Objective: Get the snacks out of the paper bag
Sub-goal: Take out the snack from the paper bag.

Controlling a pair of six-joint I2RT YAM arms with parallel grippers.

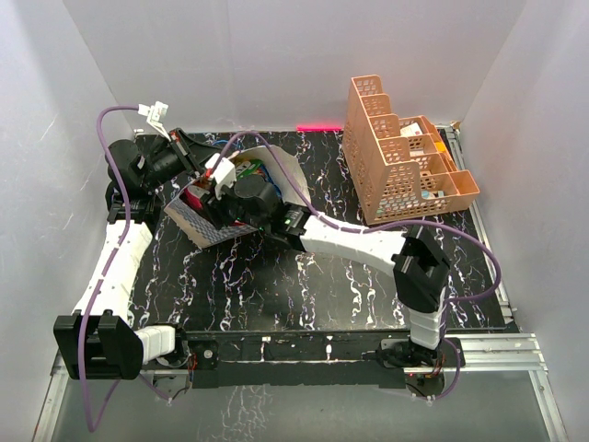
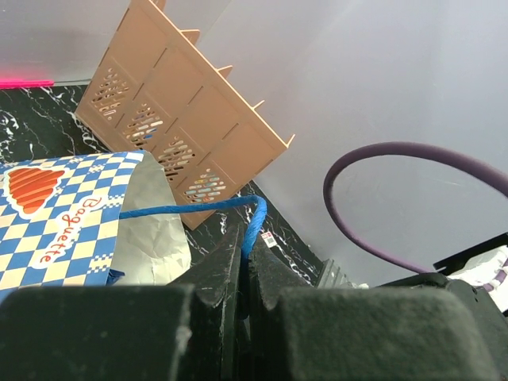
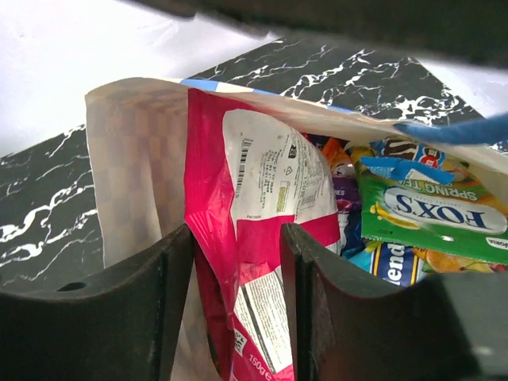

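Snacks (image 3: 413, 214) are all sitting inside the paper bag (image 1: 207, 224) right now, none on the table that I can see. The bag's over on the left-rear part of the black marble table (image 1: 322, 285), tipped over at an angle rather than standing straight, well apart from the orange lattice rack (image 1: 405, 166) at the right rear.

Looking into the mouth you get a big red packet (image 3: 246, 230) up against the white inner wall. Next to it is a green Fox's packet, with some blue, purple and orange ones jammed in underneath.

The right gripper (image 3: 236, 230) is poked into the opening with its jaws roughly half apart, one finger on each side of that red packet. The packet pretty much fills the gap between them, but honestly I can't tell if it's actually pinched or just straddled.

The left gripper (image 2: 246, 246) is clamped right down, and the blue cord handle (image 2: 190, 206) runs straight into its fingertips, so it's got the bag by the handle. A purple cable (image 2: 397, 151) loops past it.
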